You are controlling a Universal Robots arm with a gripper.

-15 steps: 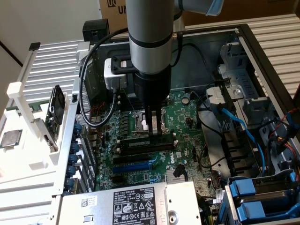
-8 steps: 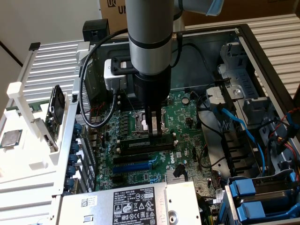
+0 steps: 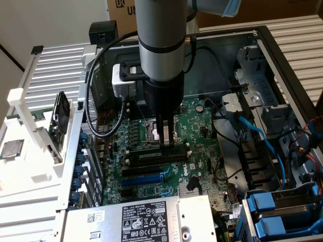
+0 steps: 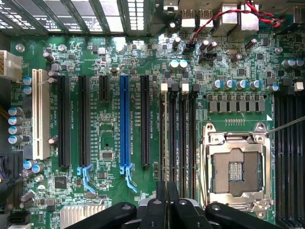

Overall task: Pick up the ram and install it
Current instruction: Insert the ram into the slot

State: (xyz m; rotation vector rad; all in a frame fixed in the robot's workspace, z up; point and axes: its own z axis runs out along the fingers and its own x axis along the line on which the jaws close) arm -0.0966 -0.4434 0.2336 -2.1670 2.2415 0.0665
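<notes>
end effector (image 3: pixel 167 144): clenched, holding ram, over motherboard (image 3: pixel 199 123) | ram (image 3: pixel 59 118): in gripper, at motherboard's memory slots

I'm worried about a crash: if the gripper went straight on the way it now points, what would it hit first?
Most likely the long black memory slots with white end clips, right under the gripper, beside the silver processor socket; exact depth is unclear.

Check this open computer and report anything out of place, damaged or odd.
Nothing looks broken or spilled. One oddity: the processor socket on the motherboard sits empty with its contacts bare, while a square silver chip lies outside the case, on the white rack at the exterior view's left.
</notes>
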